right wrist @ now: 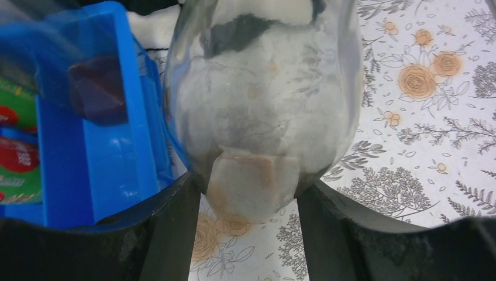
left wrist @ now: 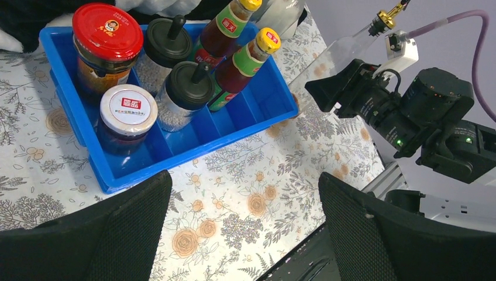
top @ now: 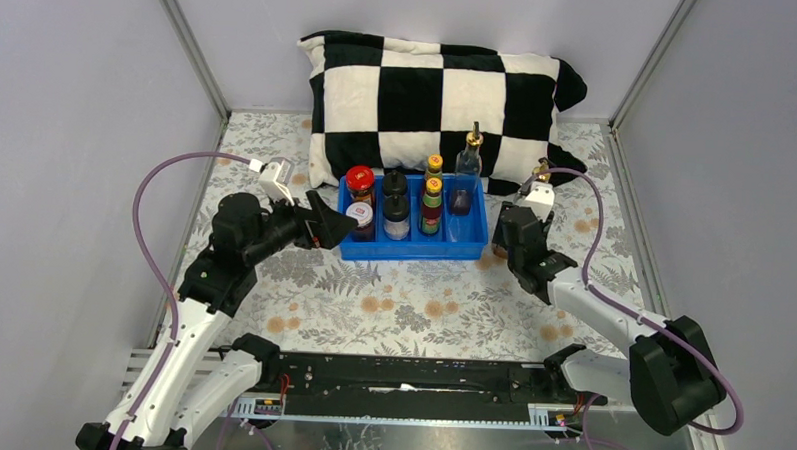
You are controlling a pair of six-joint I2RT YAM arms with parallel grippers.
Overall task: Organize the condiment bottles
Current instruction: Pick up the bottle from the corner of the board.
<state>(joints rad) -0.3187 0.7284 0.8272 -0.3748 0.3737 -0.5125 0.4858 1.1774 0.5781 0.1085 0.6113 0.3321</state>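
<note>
One gold-spouted glass bottle (right wrist: 263, 88) held just right of the blue tray (top: 414, 251)
yep, right gripper (right wrist: 245, 187) clamped on it, neck up, slightly tilted; left gripper (left wrist: 243, 181) jaws wide apart.

Our left arm (top: 196, 308) rises from the near left corner, elbow bent, forearm reaching inward. Our left gripper (top: 327, 223) points to our right, jaws spread wide, with nothing between its fingers (left wrist: 117, 234). Our right arm (top: 612, 313) folds out from the near right corner and stretches forward and to our left, its wrist low. Our right gripper (top: 507, 232) has its jaws partly drawn in, clamped on a bottle (right wrist: 263, 105), one finger on each side near its base.
</note>
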